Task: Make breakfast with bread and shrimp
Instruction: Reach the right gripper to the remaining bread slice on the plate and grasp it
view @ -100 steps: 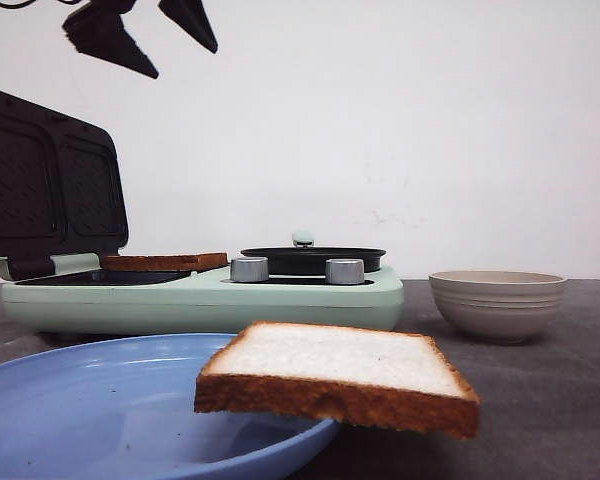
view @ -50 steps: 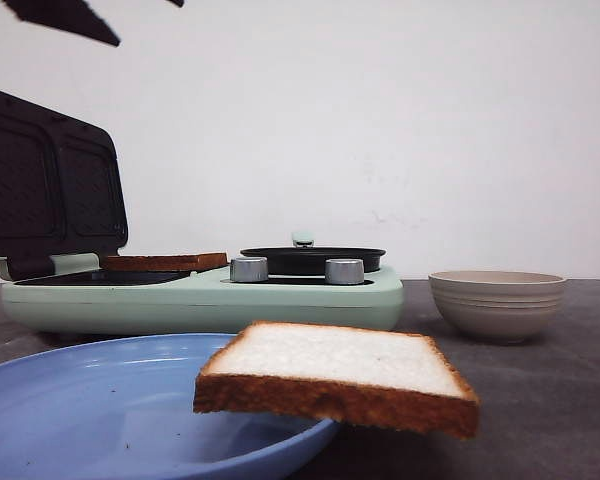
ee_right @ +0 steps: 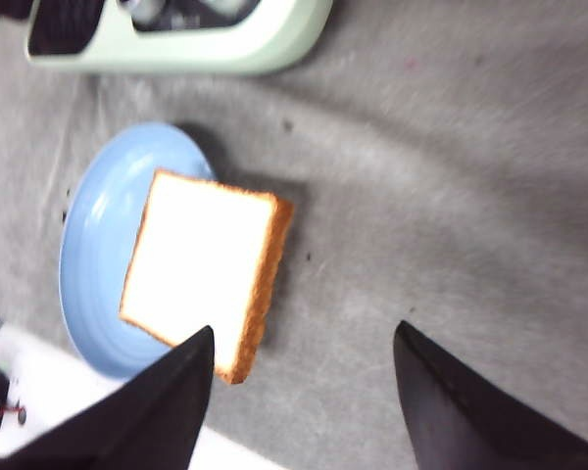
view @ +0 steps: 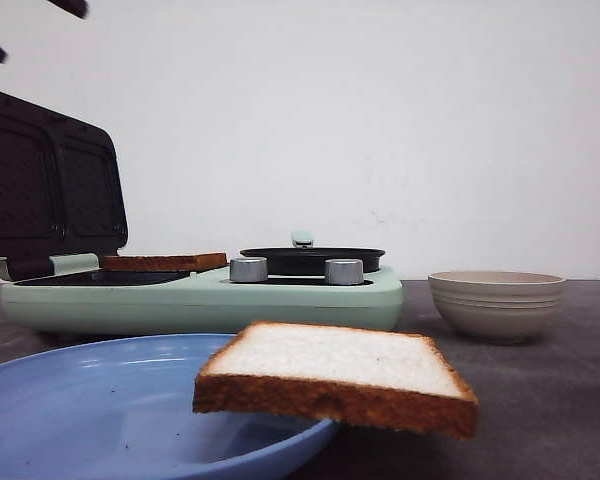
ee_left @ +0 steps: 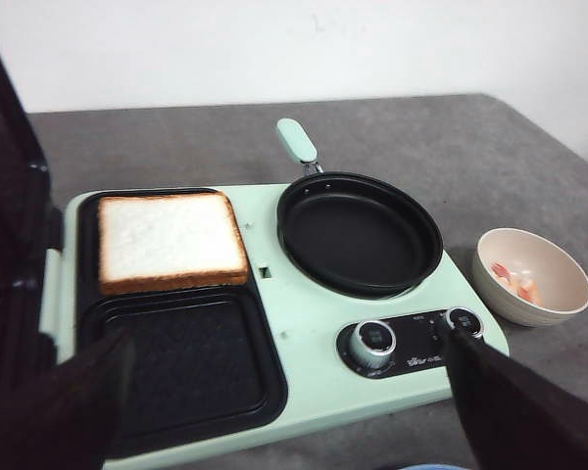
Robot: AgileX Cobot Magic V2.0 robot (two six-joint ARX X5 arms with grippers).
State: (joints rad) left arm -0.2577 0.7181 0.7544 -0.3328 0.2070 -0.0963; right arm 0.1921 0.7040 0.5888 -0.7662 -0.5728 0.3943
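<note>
front: low at table level, facing the wall | left wrist: high above the cooker (shared with front) | right wrist: looking down over the plate

Both grippers hang raised and empty: the left gripper with fingers spread wide, the right gripper likewise parted.

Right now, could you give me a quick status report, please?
Left gripper open, empty, above the grill. Right gripper open, empty. One bread slice on the grill plate, the other overhanging the blue plate. Nothing obstructing.
</note>
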